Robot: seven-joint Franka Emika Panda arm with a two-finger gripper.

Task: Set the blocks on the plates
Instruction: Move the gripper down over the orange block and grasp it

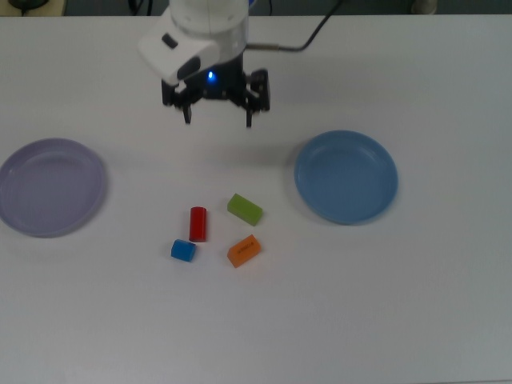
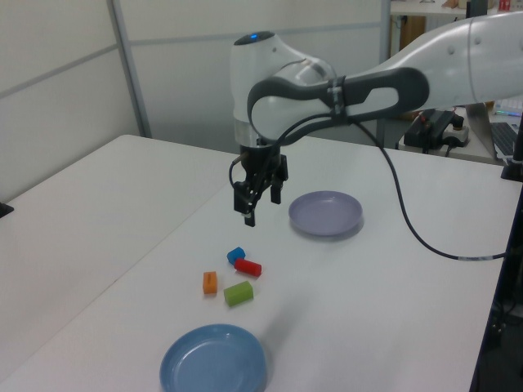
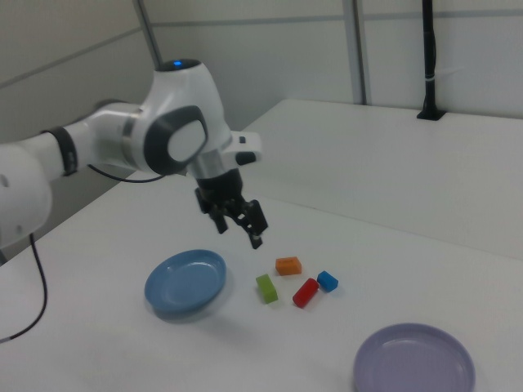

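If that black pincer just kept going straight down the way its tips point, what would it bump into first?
Probably bare table. The pincer hangs open, tips pointing down, above a spot short of the block cluster; the red cylinder and green bar lie nearest. Depth is hard to judge, so it might clip one.

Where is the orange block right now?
In the top view, the orange block lies on the white table between the two plates, just below the green block and to the right of the blue block.
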